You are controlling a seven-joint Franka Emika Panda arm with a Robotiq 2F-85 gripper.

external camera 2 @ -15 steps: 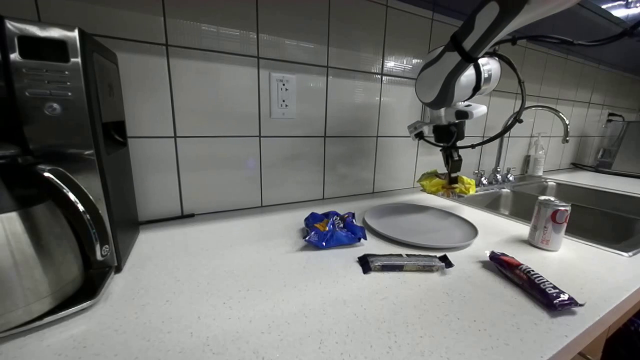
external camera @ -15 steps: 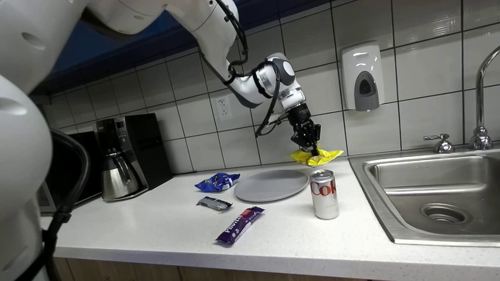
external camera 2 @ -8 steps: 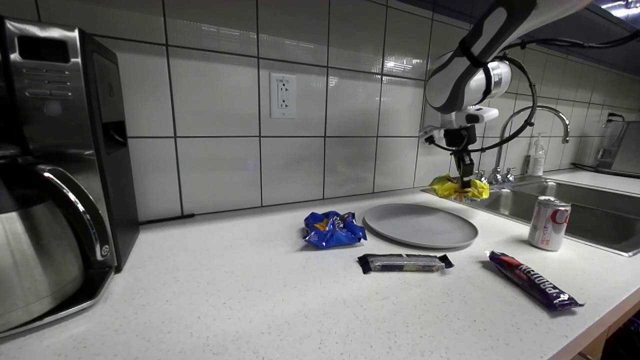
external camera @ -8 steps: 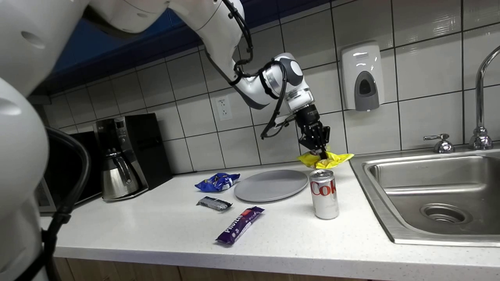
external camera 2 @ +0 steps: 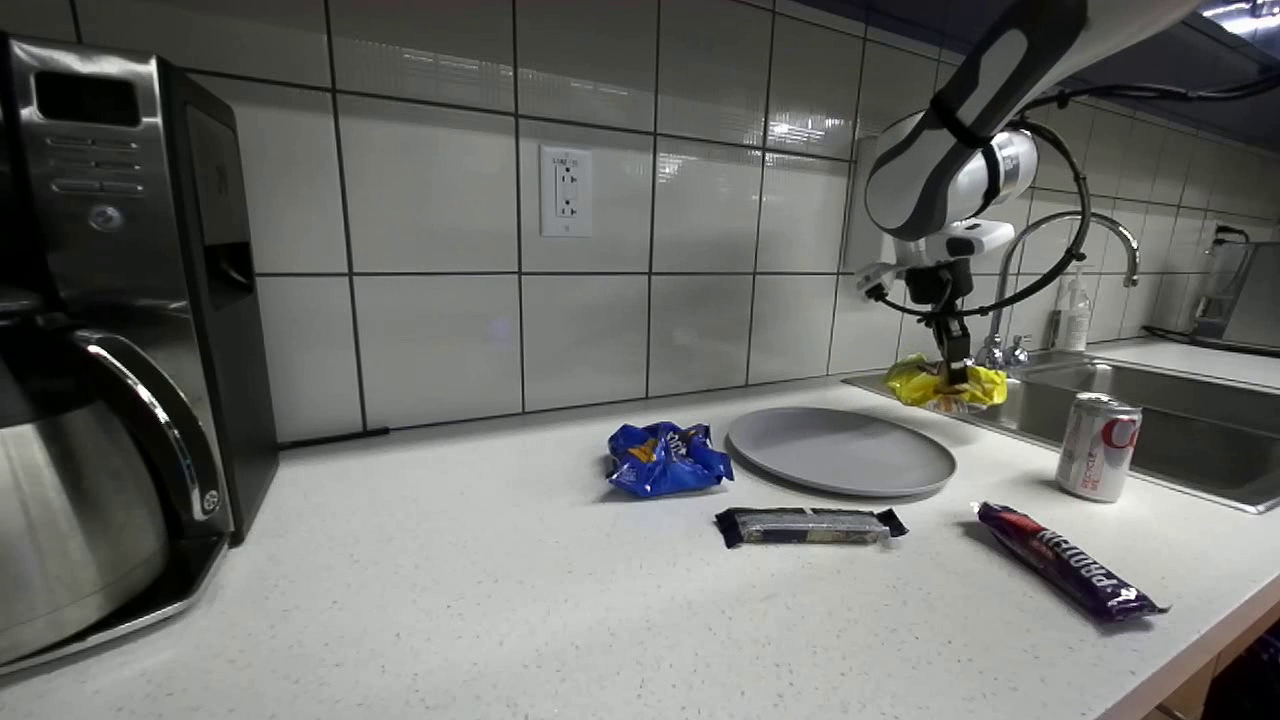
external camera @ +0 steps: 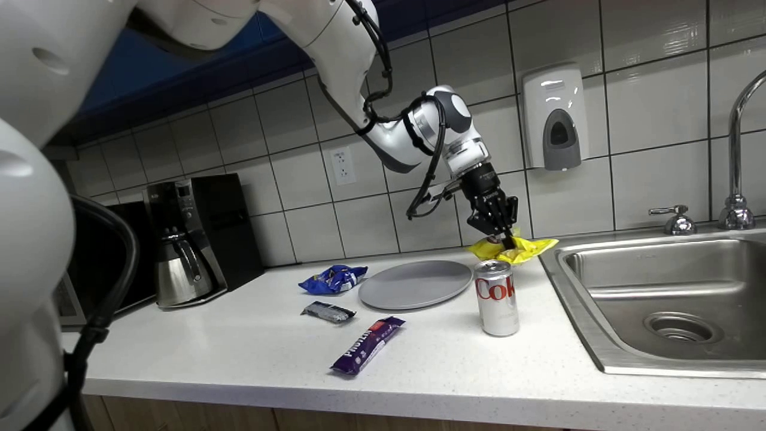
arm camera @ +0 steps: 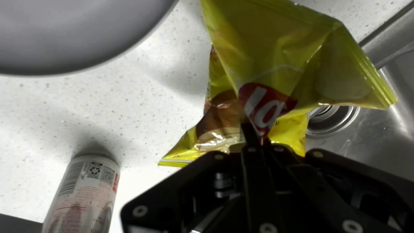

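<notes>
Near: purple protein bar (external camera: 367, 346), flat on the worktop (external camera: 239, 359). Right of it, slightly farther: Coke can (external camera: 497, 302), upright; barcode (arm camera: 71, 178) clear only in the wrist view. Right: sink (external camera: 688, 366); drain (external camera: 683, 327) shown in an exterior view and the wrist view. Middle: grey plate (external camera: 416, 285). Far, between plate and sink: yellow bag (arm camera: 275, 42), held above the worktop, claw (external camera: 508, 242) clamped on it; red emblem (arm camera: 265, 100) readable only in the wrist view. Beyond the sink: pump bottle (external camera 2: 1076, 318), seen only in an exterior view.

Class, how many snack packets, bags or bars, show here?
4: yellow bag in the gripper; blue bag beside the plate; grey bar and purple bar on the counter.
</notes>
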